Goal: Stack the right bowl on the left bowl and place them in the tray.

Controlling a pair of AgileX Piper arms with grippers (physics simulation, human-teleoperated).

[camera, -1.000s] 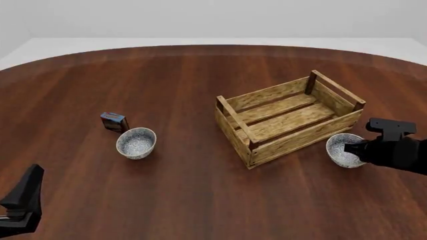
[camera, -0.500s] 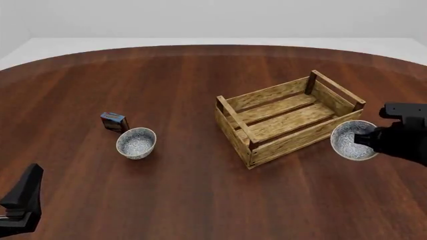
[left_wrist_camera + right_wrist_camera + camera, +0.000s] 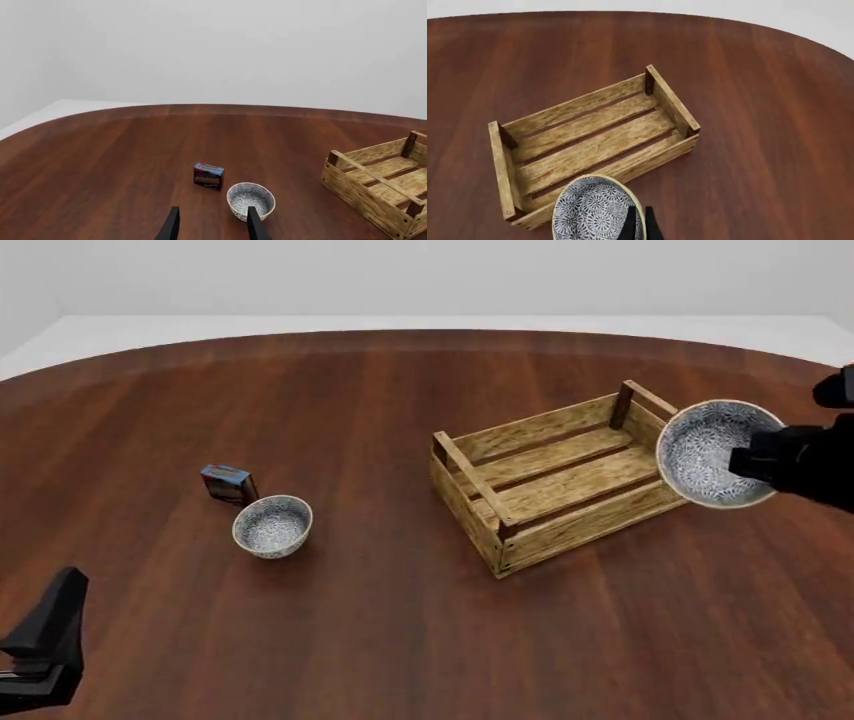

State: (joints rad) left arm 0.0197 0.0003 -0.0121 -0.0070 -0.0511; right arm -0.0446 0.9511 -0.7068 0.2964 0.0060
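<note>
The right bowl (image 3: 714, 454), white with a blue pattern, hangs tilted in the air over the right end of the tray (image 3: 587, 524). My right gripper (image 3: 751, 458) is shut on its rim. In the right wrist view the bowl (image 3: 595, 211) sits beside the pinched fingers (image 3: 639, 226), above the tray's near wall (image 3: 652, 156). The left bowl (image 3: 272, 525) stands upright on the table, well left of the tray. My left gripper (image 3: 213, 228) is open and empty, low at the table's near left, with the left bowl (image 3: 250, 199) just beyond its fingers.
A small blue box (image 3: 228, 483) stands just behind and left of the left bowl, also seen as the box (image 3: 208, 175) in the left wrist view. The tray holds nothing. Dark wooden tabletop (image 3: 374, 640) spreads between the bowl and the tray.
The right gripper has lifted the right bowl off the table beside the tray and carried it up and back, tilting it. The left arm and left bowl have not moved.
</note>
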